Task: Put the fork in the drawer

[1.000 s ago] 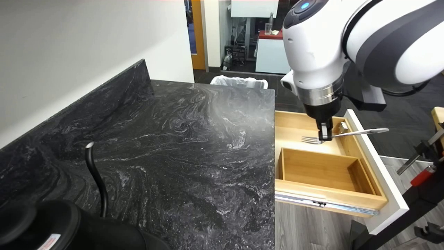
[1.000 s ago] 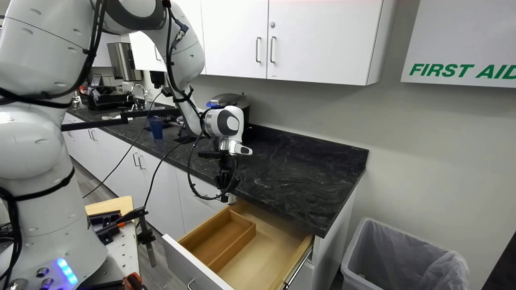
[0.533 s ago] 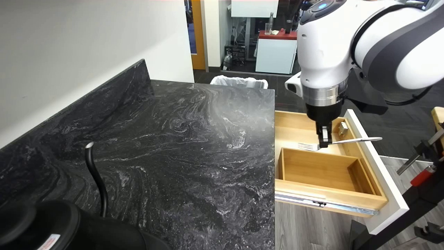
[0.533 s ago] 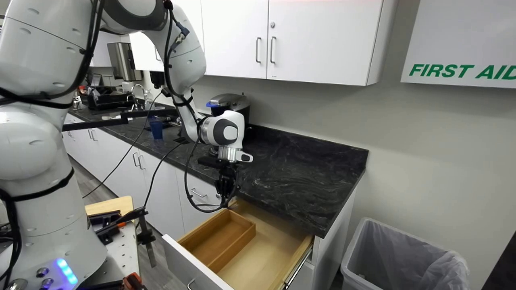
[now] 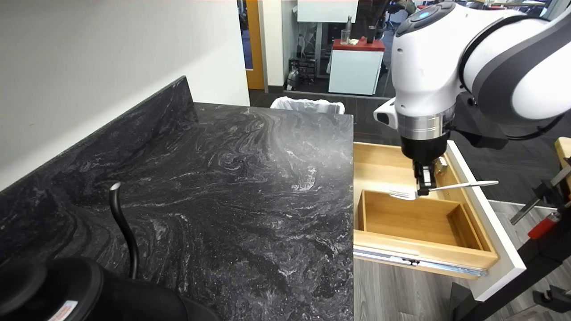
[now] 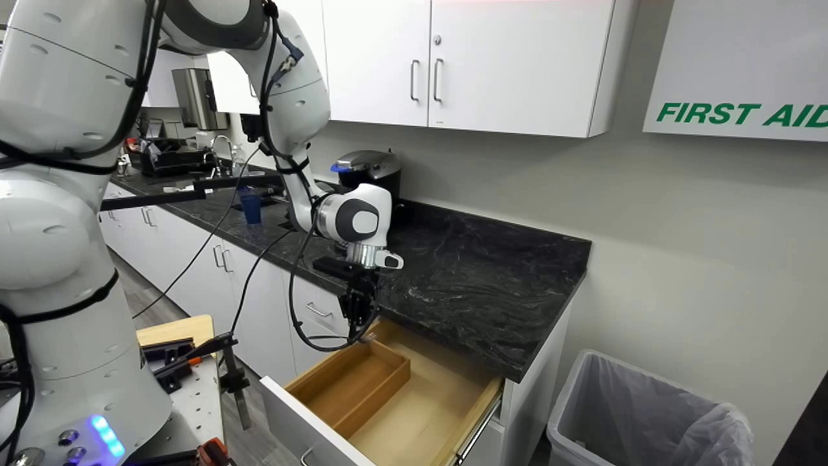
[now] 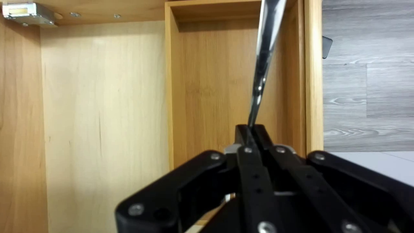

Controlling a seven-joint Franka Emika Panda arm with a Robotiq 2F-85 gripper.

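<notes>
My gripper is shut on the silver fork, gripping it near the start of its handle; its fingertips show in the wrist view [image 7: 250, 129] and in both exterior views [image 5: 424, 191] [image 6: 357, 333]. The fork handle [image 7: 264, 55] points away from the fingers towards the drawer front. In an exterior view the tines [image 5: 403, 195] face the counter and the handle end reaches out past the white front panel. The drawer [image 5: 484, 223] [image 6: 310, 424] stands open. The fork is held above it, over the inner wooden box [image 7: 210, 81] in the wrist view. The tines are hidden in the wrist view.
The dark stone counter [image 5: 250, 200] [image 6: 491, 291] overhangs the back of the drawer. A metal bracket [image 7: 29, 13] sits in the drawer's front corner. A grey bin [image 6: 647, 414] stands beside the cabinet. A black appliance [image 5: 98, 290] is on the counter.
My gripper has moved down with the fork in it, and slightly away from the counter towards the drawer front and the inner box. The drawer has not moved.
</notes>
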